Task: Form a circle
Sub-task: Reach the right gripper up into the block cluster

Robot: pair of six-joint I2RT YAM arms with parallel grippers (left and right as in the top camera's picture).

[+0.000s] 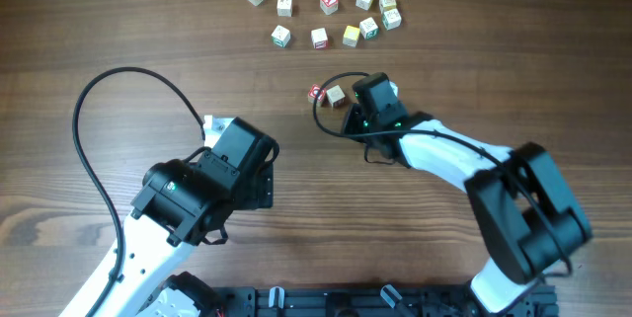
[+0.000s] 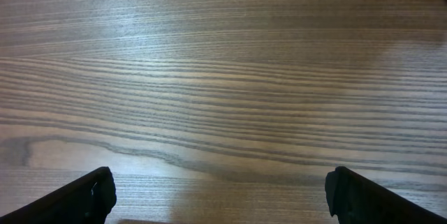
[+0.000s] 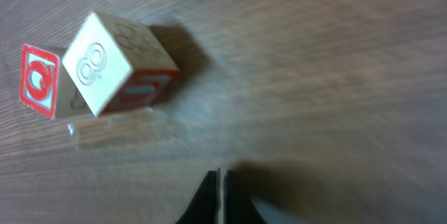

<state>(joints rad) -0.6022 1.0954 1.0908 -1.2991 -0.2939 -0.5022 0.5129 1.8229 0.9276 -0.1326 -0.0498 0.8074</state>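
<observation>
Right hand [image 3: 219,195] closed, empty, mostly cropped, near two cubes [image 3: 105,60]; left hand [image 2: 220,190] open.

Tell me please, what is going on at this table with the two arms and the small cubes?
Two robot arms have the job of arranging small letter cubes into a circle. Most lie in a loose group at the far side of the table; no ring is formed yet. The right gripper is shut, holding nothing, close to two stray cubes that lie apart from the group. The left gripper is open over bare wood.
</observation>
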